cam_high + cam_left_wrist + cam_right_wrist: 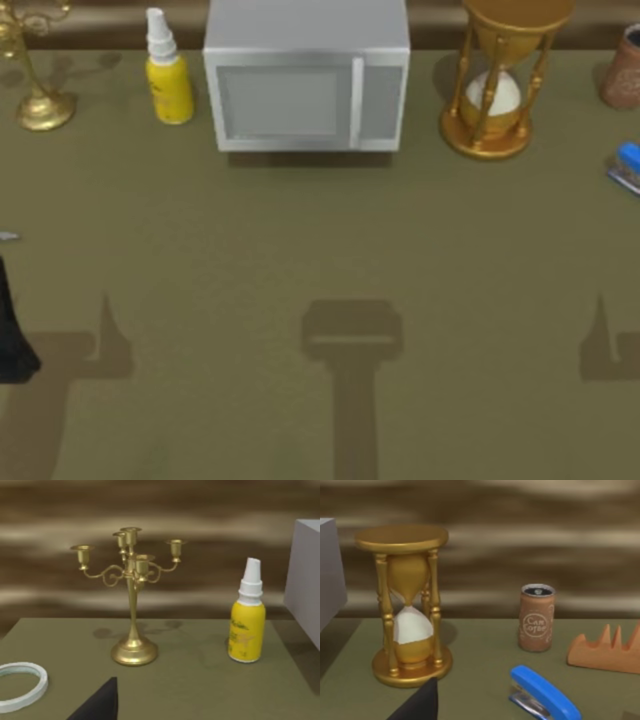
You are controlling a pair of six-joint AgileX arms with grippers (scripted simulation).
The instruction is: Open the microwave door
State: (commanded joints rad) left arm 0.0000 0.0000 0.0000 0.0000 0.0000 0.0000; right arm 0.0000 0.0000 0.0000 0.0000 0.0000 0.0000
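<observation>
Top view: one microwave [307,75], door [285,102] closed, one hourglass [497,95]; either end effector's grip state I cannot tell.

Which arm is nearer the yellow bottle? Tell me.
Left. The left arm is at the left edge, the yellow bottle left of centre; the right arm, outside the top view, faces the hourglass at right.

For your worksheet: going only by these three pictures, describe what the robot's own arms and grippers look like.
Little of them shows. The left arm is a plain black shape at the top view's left edge. Each wrist view shows one black, pointed wedge at its lower edge: left gripper, right gripper. No cables or markings are visible. The right arm is out of the top view.
</observation>
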